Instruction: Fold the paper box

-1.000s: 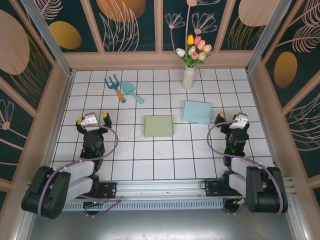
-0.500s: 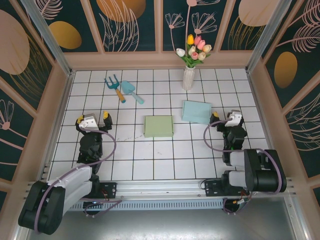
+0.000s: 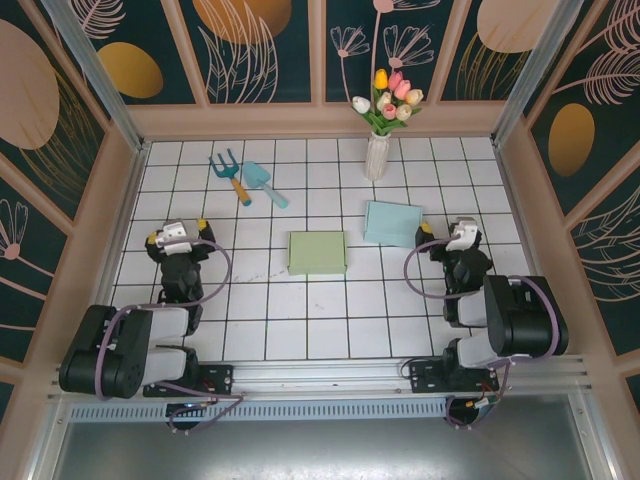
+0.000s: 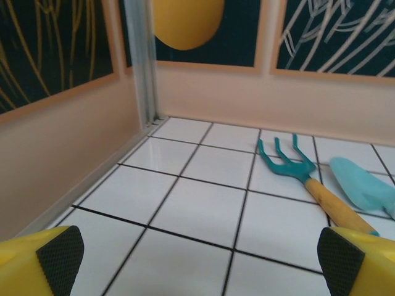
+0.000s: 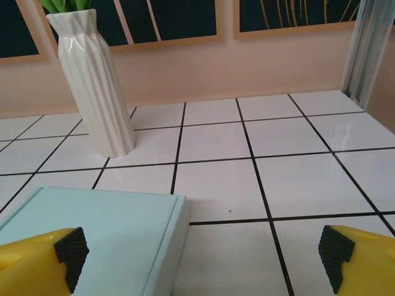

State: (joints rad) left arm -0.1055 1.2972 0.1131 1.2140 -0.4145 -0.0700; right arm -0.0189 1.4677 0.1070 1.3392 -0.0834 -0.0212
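Hovering low over the white tiled table (image 3: 300, 330), the left gripper (image 3: 180, 236) holds its jaws spread wide and empty, facing a teal garden fork (image 3: 229, 174) and a trowel (image 3: 264, 183). A green paper box (image 3: 317, 252) lies flat at the centre. To its right lies a pale blue paper box (image 3: 392, 223), near a vase of tulips (image 3: 377, 150). The right gripper (image 3: 452, 236), also wide and empty, sits just beside the blue box.

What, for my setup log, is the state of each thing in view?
left gripper, open, empty.
right gripper, open, empty.
green paper box, lying flat, untouched.
light blue box, lying flat, not gripped.
vase, upright, holding tulips.
hand fork, lying down.
trowel, lying down.
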